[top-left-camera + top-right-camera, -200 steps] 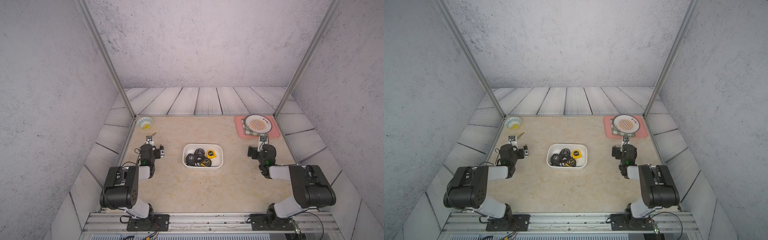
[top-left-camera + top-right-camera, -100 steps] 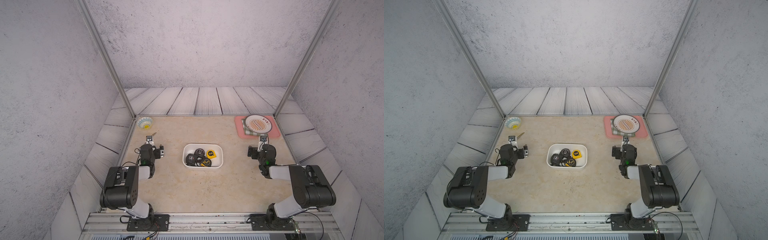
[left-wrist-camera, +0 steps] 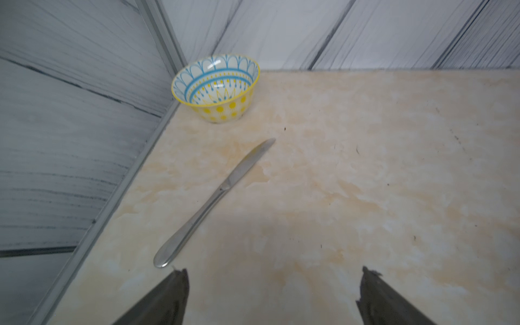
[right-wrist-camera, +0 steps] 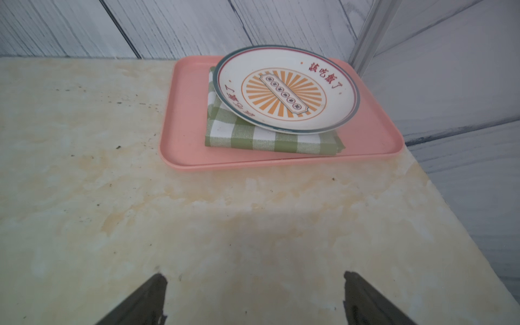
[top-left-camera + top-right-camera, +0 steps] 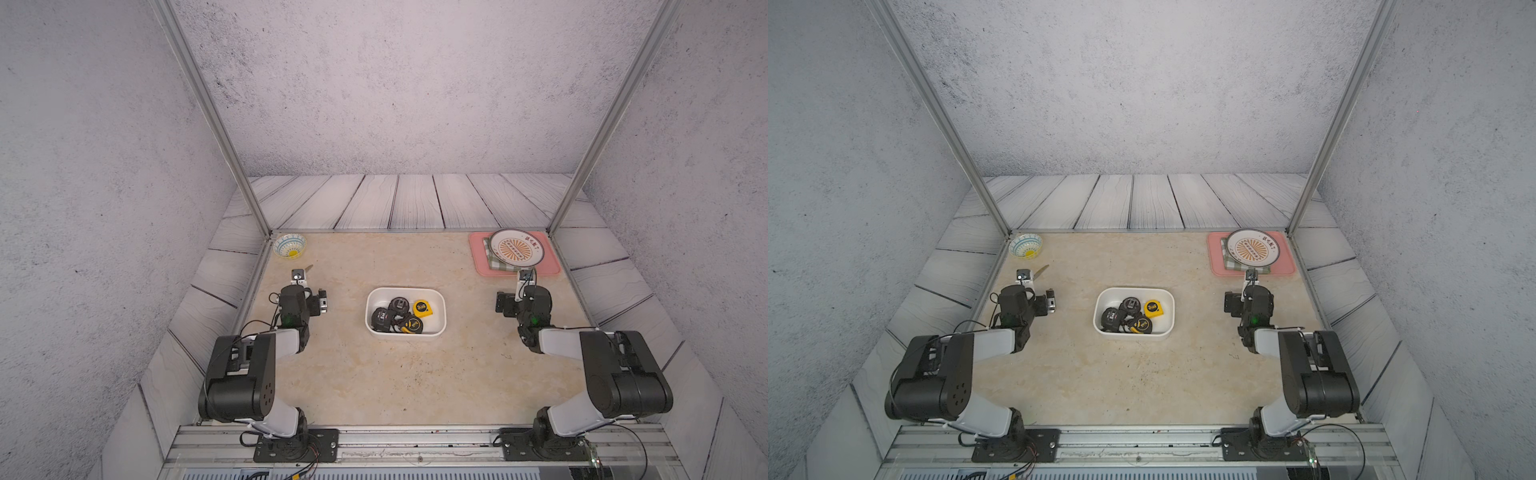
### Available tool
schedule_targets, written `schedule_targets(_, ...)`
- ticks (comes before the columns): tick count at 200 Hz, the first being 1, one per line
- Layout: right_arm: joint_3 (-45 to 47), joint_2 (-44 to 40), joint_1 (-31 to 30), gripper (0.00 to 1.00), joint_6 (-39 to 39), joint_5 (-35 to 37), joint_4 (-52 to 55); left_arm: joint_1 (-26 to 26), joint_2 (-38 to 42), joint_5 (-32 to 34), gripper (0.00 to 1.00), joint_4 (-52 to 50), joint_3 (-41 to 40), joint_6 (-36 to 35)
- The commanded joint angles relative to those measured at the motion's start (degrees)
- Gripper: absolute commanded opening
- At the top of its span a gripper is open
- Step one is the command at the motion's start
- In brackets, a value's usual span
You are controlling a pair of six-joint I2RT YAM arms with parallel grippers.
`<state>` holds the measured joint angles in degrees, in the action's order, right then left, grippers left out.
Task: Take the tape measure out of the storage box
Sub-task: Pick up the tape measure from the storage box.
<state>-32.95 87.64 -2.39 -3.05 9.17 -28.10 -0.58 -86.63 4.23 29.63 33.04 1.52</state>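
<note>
Tape measures (image 5: 380, 319) (several, black and yellow, heaped together) lie inside the storage box (image 5: 405, 334) at the middle of the desk (image 5: 374, 374), none lifted out yet. Left end effector (image 3: 274, 273) and right end effector (image 4: 254, 275) both stand wide open and empty, each well apart from the box on its own side. Recommended: bring one arm over the box, descend on the yellow tape measure (image 5: 423, 308) lying clearest of the heap, and close squarely across its case, clear of the box wall.

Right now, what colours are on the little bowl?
The bowl is white with blue arches and yellow dots, clearest in the left wrist view.
</note>
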Motion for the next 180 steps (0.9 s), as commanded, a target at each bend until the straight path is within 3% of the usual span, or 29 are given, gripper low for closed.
schedule_targets(1,-12.73,-1.91,0.16,0.99,-1.36,-0.11,21.44,0.14,3.05,-0.07,0.99,-17.33,8.57,-0.41)
schedule_targets(16,-18.92,-0.46,0.15,0.99,-0.84,-5.2,29.93,0.14,4.49,-2.07,0.99,-22.54,11.04,1.06)
schedule_targets(32,-20.98,-1.63,0.14,0.99,-1.9,-10.47,32.23,0.28,5.99,-6.2,0.97,-27.58,14.26,1.15)
schedule_targets(73,-27.57,-3.75,0.17,0.99,-11.98,-20.62,38.7,0.95,9.7,-10.26,0.97,-45.48,27.12,8.43)
schedule_targets(102,-32.44,-2.97,-0.48,0.99,-17.44,-30.2,47.36,2.59,7.99,-14.0,0.96,-61.82,37.54,17.15)
schedule_targets(119,-35.67,-1.81,-1.45,0.99,-19.37,-34.7,53.51,5.99,5.45,-14.64,0.97,-71.48,43.85,18.07)
schedule_targets(132,-38.0,-1.83,-4.4,0.99,-17.23,-34.11,57.89,10.02,3.88,-12.81,0.98,-76.24,47.39,18.52)
schedule_targets(158,-41.7,-2.25,-12.82,0.99,-13.18,-24.33,63.08,15.66,0.0,-15.85,0.98,-78.89,51.72,22.19)
schedule_targets(180,-45.28,-0.5,-14.72,0.99,-14.63,-24.45,67.58,17.87,-2.3,-17.81,0.98,-78.18,52.38,26.86)
